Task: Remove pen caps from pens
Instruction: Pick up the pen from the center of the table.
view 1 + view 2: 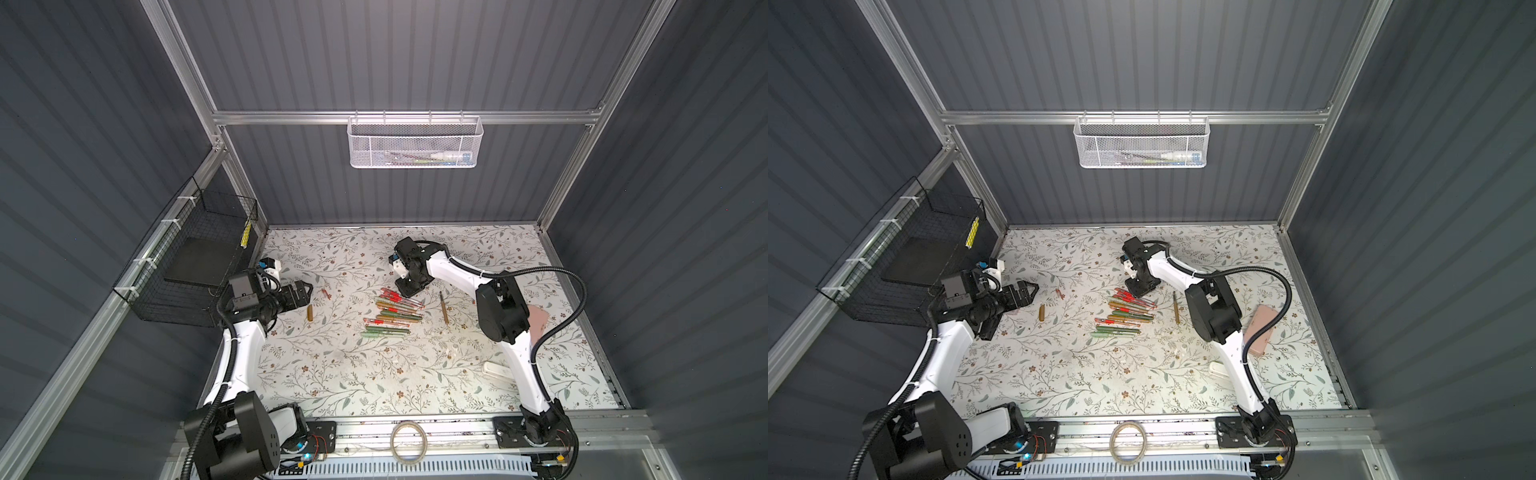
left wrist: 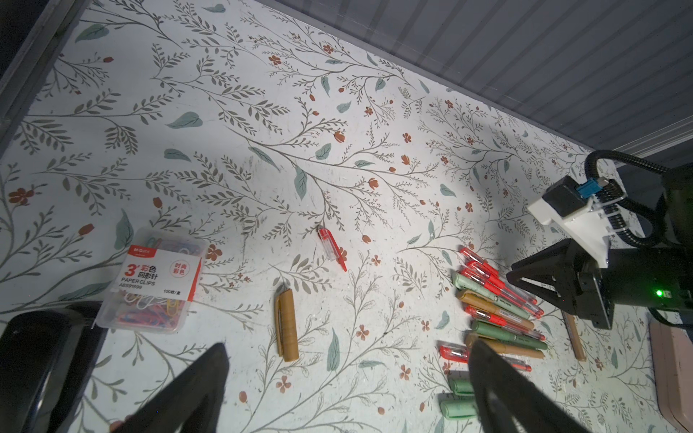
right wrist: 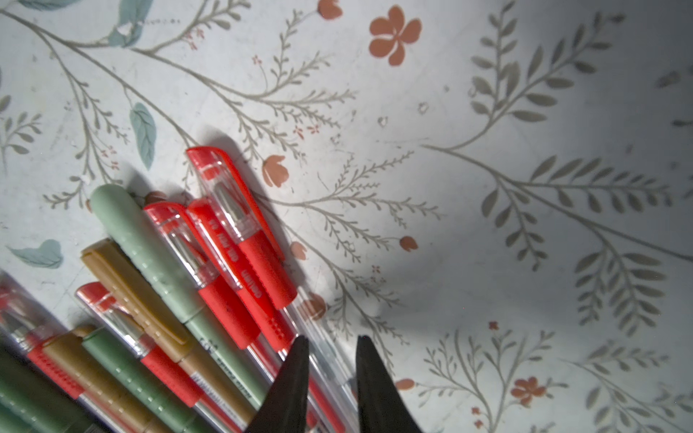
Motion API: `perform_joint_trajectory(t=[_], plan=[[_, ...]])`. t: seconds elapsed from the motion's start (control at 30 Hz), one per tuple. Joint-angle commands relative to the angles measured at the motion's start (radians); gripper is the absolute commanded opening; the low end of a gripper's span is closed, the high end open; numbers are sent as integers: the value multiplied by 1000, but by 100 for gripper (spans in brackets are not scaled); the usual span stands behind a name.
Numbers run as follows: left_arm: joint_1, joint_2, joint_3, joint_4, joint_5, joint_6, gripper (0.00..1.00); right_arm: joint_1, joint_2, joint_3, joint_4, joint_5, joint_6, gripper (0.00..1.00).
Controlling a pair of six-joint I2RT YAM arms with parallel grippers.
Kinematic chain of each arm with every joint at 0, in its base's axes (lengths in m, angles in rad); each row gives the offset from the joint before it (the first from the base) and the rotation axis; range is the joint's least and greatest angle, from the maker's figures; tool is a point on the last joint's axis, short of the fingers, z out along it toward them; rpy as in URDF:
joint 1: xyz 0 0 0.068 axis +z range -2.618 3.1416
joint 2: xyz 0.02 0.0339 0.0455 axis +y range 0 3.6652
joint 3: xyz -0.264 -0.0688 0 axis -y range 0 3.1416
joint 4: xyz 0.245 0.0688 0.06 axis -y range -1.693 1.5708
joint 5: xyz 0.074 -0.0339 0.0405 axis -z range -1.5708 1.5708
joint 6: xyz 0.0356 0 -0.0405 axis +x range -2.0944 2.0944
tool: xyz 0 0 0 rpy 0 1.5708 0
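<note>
Right wrist view: my right gripper jaws sit narrowly apart astride 1 red pen at the pen pile edge; clamped or not, can't tell. Left gripper wide open, short of pile. Clamp squarely, pull cap straight off.

The left arm reaches forward low over the table, its wrist tilted halfway down and its left gripper spread wide. The right arm arches up and bends inward, wrist tipped down, right gripper pointing at the table, jaws a narrow gap apart.
</note>
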Motion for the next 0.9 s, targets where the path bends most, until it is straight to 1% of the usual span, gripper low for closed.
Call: perform_joint_trajectory(t=[0.0, 0.13, 0.27, 0.4, 0.53, 0.6, 0.87], plan=[[17, -9, 19, -14, -3, -4, 100, -1, 36, 4, -8, 4, -22, 26], [17, -6, 18, -15, 4, -3, 100, -12, 65, 41, -37, 5, -14, 25], [18, -6, 16, -8, -3, -3, 100, -16, 48, 13, 0, 6, -23, 25], [20, -4, 21, -18, 0, -3, 100, -33, 72, 43, -31, 10, -7, 23], [22, -11, 12, -5, 0, -3, 100, -38, 40, -42, 47, 44, -22, 23], [21, -11, 13, -14, 6, -3, 100, -41, 35, -51, 55, 70, -25, 20], [25, -16, 17, -18, 6, -3, 100, -45, 18, -66, 95, 108, -52, 11]])
